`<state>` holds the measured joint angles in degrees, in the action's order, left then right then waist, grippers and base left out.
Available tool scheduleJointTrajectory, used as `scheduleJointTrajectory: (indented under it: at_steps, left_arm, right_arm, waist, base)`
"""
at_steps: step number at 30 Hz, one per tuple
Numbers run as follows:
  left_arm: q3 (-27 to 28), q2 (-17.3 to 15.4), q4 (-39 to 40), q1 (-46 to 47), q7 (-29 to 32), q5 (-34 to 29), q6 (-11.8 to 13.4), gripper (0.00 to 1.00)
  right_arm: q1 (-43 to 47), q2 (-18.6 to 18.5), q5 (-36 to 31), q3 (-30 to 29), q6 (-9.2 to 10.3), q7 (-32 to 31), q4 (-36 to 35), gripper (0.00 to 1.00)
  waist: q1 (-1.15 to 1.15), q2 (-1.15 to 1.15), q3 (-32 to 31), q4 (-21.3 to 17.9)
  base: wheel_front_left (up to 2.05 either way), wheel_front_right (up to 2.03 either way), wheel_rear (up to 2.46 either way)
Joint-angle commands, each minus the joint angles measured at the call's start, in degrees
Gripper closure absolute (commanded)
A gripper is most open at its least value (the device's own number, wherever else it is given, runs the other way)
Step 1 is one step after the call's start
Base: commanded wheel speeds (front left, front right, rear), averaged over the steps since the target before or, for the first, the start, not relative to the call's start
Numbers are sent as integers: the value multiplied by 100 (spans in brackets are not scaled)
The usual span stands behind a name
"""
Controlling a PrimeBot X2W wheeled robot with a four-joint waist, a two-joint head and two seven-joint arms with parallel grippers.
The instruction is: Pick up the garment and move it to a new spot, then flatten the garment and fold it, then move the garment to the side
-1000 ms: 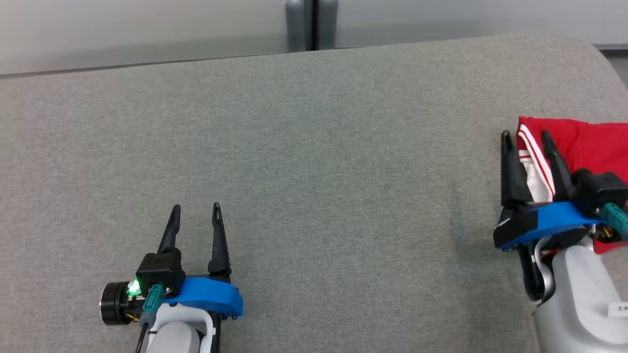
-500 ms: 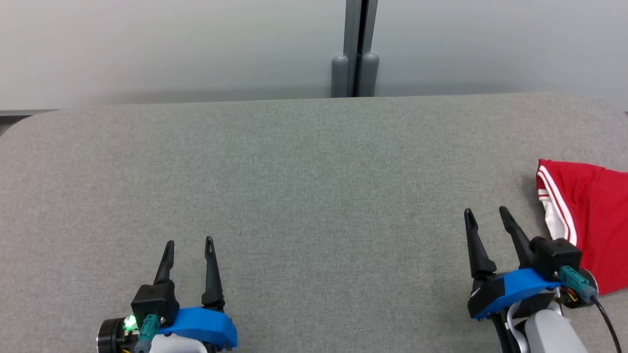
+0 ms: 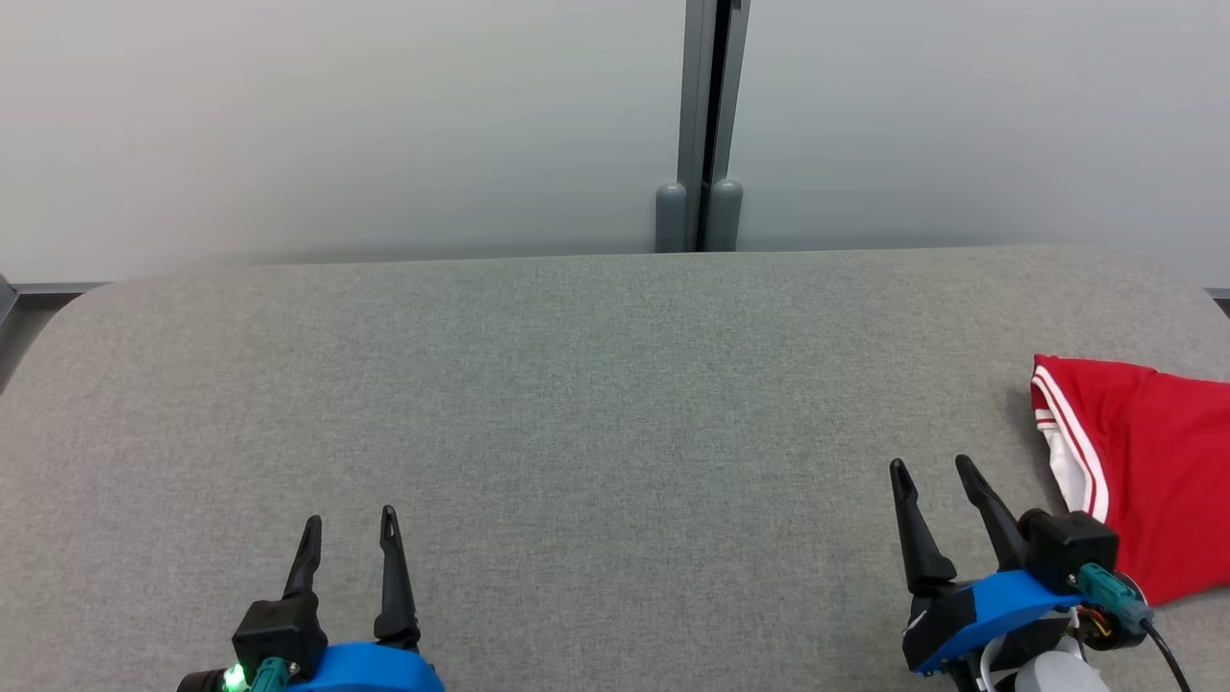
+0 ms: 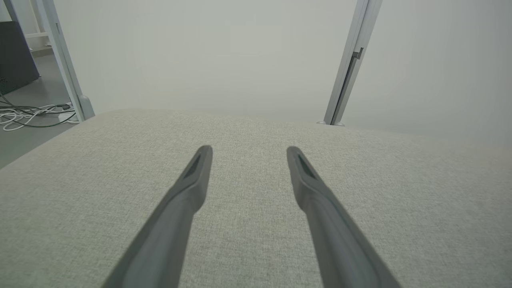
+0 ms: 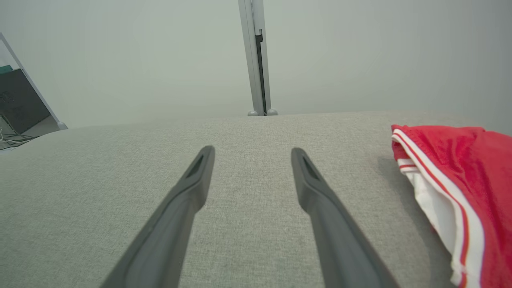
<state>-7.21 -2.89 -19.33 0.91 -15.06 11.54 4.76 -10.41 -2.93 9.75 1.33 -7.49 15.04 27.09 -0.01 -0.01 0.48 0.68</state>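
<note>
The garment (image 3: 1153, 461) is red with white stripes and a white lining, folded and lying at the right edge of the grey padded table (image 3: 596, 404). In the right wrist view the garment (image 5: 460, 192) lies to the right of the fingers, apart from them. My right gripper (image 3: 932, 466) is open at the lower right, just left of the garment, with nothing between its fingers. Near the lower left, my left gripper (image 3: 348, 521) is open and empty over bare table. The left wrist view shows its fingers (image 4: 192, 188) spread above grey fabric.
A pale wall with a grey vertical post (image 3: 706, 125) stands behind the table's far edge. Off the table's left side are cables (image 4: 28, 116) on the floor and a dark panel (image 5: 20, 104).
The head camera has tilted up, showing more wall. My right gripper has drawn back off the garment toward me; it now sits left of the cloth instead of over it.
</note>
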Motion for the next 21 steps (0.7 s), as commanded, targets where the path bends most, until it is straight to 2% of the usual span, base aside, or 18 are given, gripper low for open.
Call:
scheduleJointTrajectory:
  at_steps: [1,5,6,10,21]
  left_arm:
    - [33,2,38,-70,-14,-37,-33,0]
    - [36,2,76,-93,-14,2,-99,0]
    - [33,0,55,-67,3,11,-82,100]
    - [35,1,-139,-158,35,28,-79,100]
    - [243,1,-45,-37,356,1229,-251,100]
  right_arm:
    - [61,-4,45,10,-1,17,-27,0]
    - [52,-3,55,18,0,17,-53,0]
    - [3,1,30,11,0,-2,-26,100]
    - [88,20,41,7,0,-45,173,100]
    - [116,16,1263,-134,0,-381,-35,100]
  waist:
    - [1,1,-21,-1]
    - [1,1,-35,10]
    - [1,0,-36,8]
    - [1,0,-38,6]
    - [1,0,-37,-1]
  base:
    - [0,0,0]
    - [0,0,0]
    - [0,0,0]
    - [0,0,0]
    - [0,0,0]
